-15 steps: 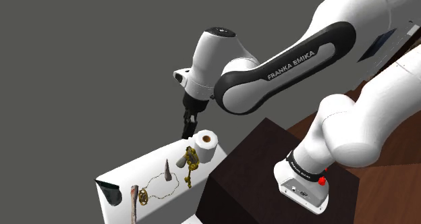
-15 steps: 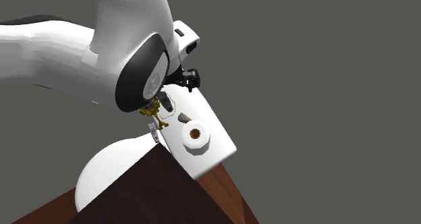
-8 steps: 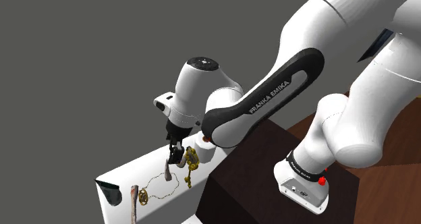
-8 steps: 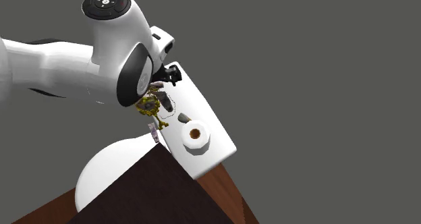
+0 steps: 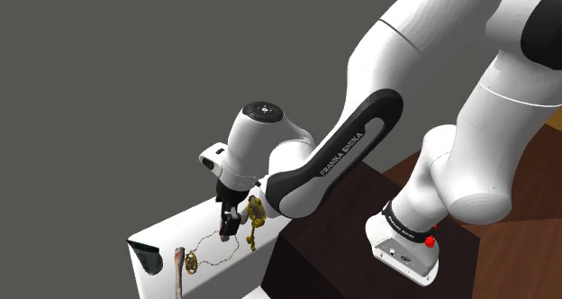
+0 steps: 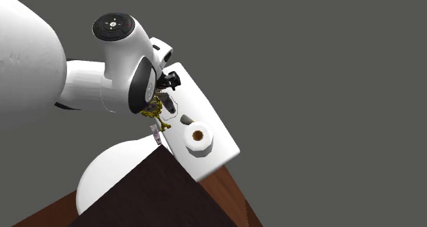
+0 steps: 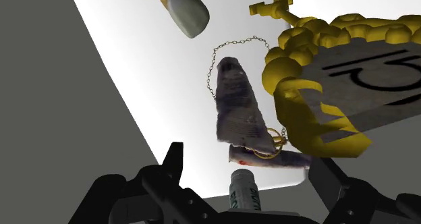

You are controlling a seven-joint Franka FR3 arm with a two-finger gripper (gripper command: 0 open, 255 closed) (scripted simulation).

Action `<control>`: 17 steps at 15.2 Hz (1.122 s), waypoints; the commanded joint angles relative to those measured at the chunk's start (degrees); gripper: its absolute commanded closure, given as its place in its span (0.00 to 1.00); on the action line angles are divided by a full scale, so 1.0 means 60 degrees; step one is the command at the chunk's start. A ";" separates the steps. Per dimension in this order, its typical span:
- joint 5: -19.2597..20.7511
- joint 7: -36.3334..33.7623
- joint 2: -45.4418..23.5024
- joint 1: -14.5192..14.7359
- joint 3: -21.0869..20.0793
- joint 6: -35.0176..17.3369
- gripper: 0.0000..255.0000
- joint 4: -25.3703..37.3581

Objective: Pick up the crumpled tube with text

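Observation:
The crumpled tube [image 7: 237, 108] is a grey, wrinkled cone with fine print, lying on the white table top [image 7: 155, 74] with a thin chain looped round its narrow end. Its flattened wide end lies nearest my gripper [image 7: 247, 179]. The gripper is open, its black fingers [image 7: 172, 165] standing apart just above that wide end, not touching it. In the shoulder view the gripper [image 5: 230, 223] hangs low over the table's middle and hides most of the tube. In the second exterior view the gripper [image 6: 168, 83] is above the grey tube [image 6: 170, 108].
A gold ornate key piece with a grey plate [image 7: 337, 74] lies close beside the tube. A small white bottle [image 7: 243, 189] sits under the gripper. A toilet roll [image 6: 198, 138] stands near one table end. A dark bowl-like thing [image 5: 146, 255] and a brown stick [image 5: 178, 270] lie at the other.
The arm has swung from beside the toilet roll towards the shoulder view's left and come down over the tube. The fingers have stayed apart throughout.

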State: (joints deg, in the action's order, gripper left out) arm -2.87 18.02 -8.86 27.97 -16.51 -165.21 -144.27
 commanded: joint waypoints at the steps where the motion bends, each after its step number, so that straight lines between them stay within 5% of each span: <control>1: 0.0240 -0.0167 -0.0375 0.0094 0.0119 -0.0377 0.00 -0.0005; 3: 0.0234 -0.0163 -0.0374 0.0101 0.0125 -0.0377 0.00 -0.0006; 4: 0.0243 -0.0181 -0.0377 0.0113 0.0127 -0.0387 1.00 -0.0012; 17: -0.0101 0.0054 0.0184 -0.0041 -0.0072 0.0158 1.00 -0.0015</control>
State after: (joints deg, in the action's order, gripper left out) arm -3.00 17.97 -8.45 27.96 -16.71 -165.01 -144.41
